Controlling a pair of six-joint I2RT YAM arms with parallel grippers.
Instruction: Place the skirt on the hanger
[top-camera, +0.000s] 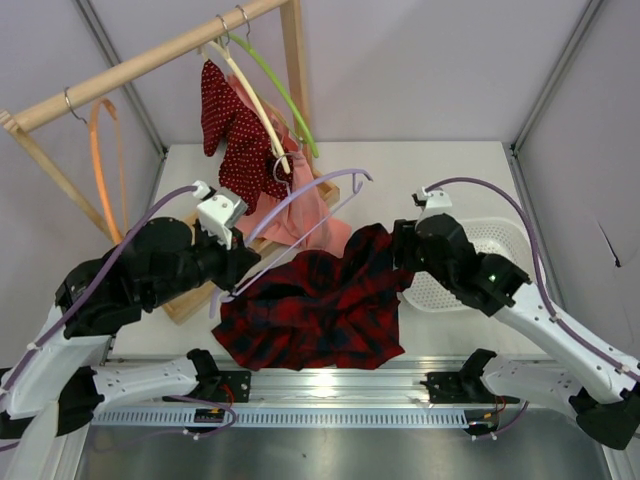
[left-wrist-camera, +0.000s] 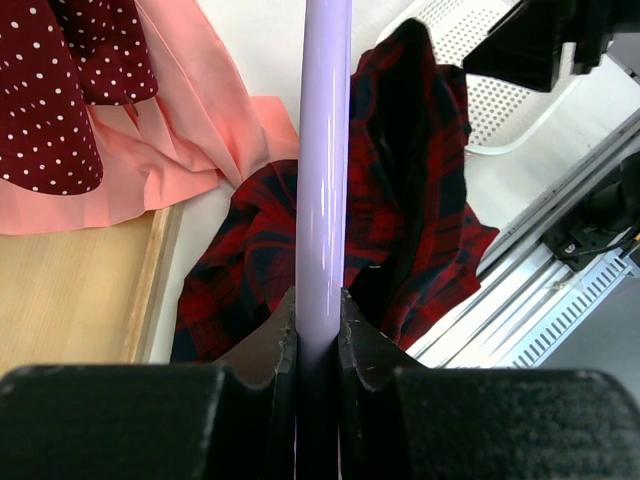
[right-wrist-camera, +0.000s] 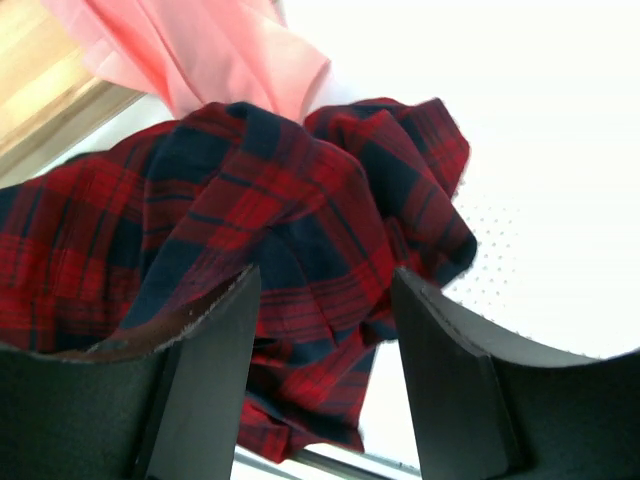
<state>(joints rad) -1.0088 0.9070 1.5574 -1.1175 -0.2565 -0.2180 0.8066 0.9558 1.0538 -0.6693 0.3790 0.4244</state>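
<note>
The red and navy plaid skirt (top-camera: 315, 300) lies crumpled on the table between the two arms; it also shows in the left wrist view (left-wrist-camera: 400, 200) and the right wrist view (right-wrist-camera: 250, 220). My left gripper (top-camera: 238, 268) is shut on one arm of the pale lavender hanger (top-camera: 300, 200), holding it above the skirt's left side; the bar (left-wrist-camera: 325, 150) runs straight up from the jaws (left-wrist-camera: 318, 305). My right gripper (top-camera: 400, 250) is open, its fingers (right-wrist-camera: 200, 370) spread just above the skirt's right edge, holding nothing.
A wooden rack (top-camera: 150, 60) at the back left carries an orange hanger (top-camera: 97, 160), cream and green hangers, a red dotted garment (top-camera: 235, 130) and a pink garment (top-camera: 300, 215). A white perforated basket (top-camera: 480, 260) stands at the right. The rail (top-camera: 330, 385) runs along the near edge.
</note>
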